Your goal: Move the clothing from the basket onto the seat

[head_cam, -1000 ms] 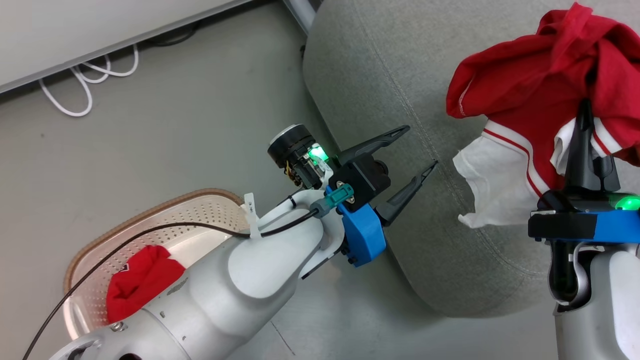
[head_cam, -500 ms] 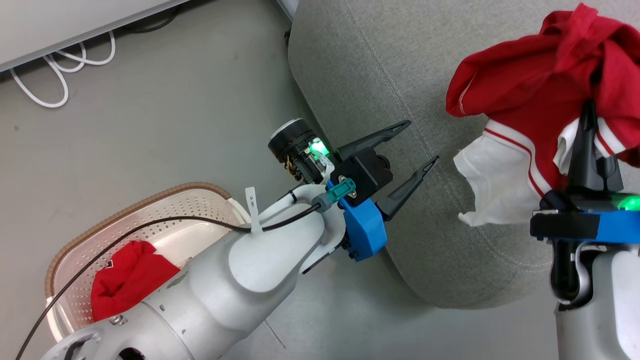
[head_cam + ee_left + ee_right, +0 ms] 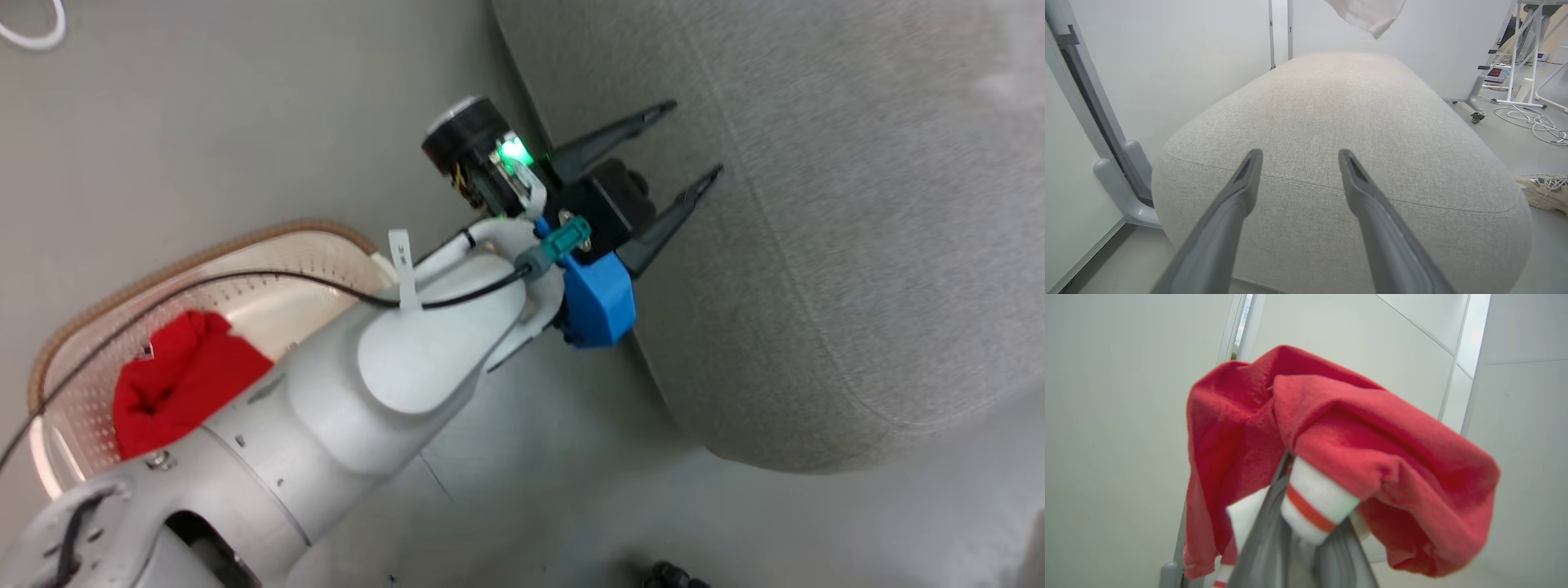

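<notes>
One bright red soft garment with a striped white cuff (image 3: 1372, 457) hangs pinched in the right pincer (image 3: 1276, 510), not yet on the large grey woven seat (image 3: 816, 245); second red garment (image 3: 175, 384) waits in the cream perforated basket (image 3: 204, 249); left pincer (image 3: 695, 137) spread, empty

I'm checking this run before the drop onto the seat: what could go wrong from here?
1. The red garment drapes over the shut right gripper, so it may cling on release.
2. The open left gripper sits at the edge of the seat and may catch falling cloth.
</notes>
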{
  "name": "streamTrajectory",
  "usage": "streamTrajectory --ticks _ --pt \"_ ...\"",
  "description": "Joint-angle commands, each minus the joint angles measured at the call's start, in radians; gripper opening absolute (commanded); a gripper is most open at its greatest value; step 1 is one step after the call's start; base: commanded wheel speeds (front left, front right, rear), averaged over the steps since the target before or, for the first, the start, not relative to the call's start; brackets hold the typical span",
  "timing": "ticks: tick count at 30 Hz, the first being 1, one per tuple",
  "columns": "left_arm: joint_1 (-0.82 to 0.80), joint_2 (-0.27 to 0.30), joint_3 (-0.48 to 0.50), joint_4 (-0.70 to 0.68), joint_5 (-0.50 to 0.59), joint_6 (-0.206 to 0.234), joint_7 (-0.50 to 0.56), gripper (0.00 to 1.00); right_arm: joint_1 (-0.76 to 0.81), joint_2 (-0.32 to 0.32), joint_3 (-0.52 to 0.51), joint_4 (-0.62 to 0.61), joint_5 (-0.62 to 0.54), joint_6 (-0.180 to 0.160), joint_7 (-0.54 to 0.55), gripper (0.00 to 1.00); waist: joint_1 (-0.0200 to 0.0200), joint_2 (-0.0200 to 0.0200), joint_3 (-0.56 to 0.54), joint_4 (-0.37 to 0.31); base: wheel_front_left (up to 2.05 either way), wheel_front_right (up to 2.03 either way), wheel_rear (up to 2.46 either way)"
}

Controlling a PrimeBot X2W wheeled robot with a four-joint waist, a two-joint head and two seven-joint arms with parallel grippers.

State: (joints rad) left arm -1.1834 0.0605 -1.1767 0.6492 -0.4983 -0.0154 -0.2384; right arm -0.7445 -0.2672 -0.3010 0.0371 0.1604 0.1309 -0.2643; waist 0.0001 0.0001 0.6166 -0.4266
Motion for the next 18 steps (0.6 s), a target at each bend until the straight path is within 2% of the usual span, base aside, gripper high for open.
streamTrajectory --ticks 1,10,14,18 --pt "-0.024 0.017 0.000 0.000 0.008 0.005 0.006 1.00 -0.043 -0.020 -0.020 0.001 0.007 0.000 0.000 0.00 -0.0001 -0.0001 0.080 0.012 0.00 0.00 0.00" --pt "-0.118 0.066 -0.009 -0.054 0.046 0.019 0.058 1.00 -0.239 -0.202 -0.162 0.163 0.042 0.000 0.000 0.00 -0.0001 -0.0001 0.249 0.026 0.00 0.00 0.00" --pt "-0.138 0.079 -0.010 -0.091 0.056 0.033 0.073 1.00 -0.263 -0.238 -0.212 0.276 0.038 0.000 0.000 0.00 -0.0001 -0.0001 0.299 0.040 0.00 0.00 0.00" --pt "-0.148 0.097 -0.013 -0.124 0.063 0.043 0.085 1.00 -0.251 -0.239 -0.220 0.382 0.014 0.000 0.000 0.00 -0.0001 -0.0001 0.336 0.046 0.00 0.00 0.00"
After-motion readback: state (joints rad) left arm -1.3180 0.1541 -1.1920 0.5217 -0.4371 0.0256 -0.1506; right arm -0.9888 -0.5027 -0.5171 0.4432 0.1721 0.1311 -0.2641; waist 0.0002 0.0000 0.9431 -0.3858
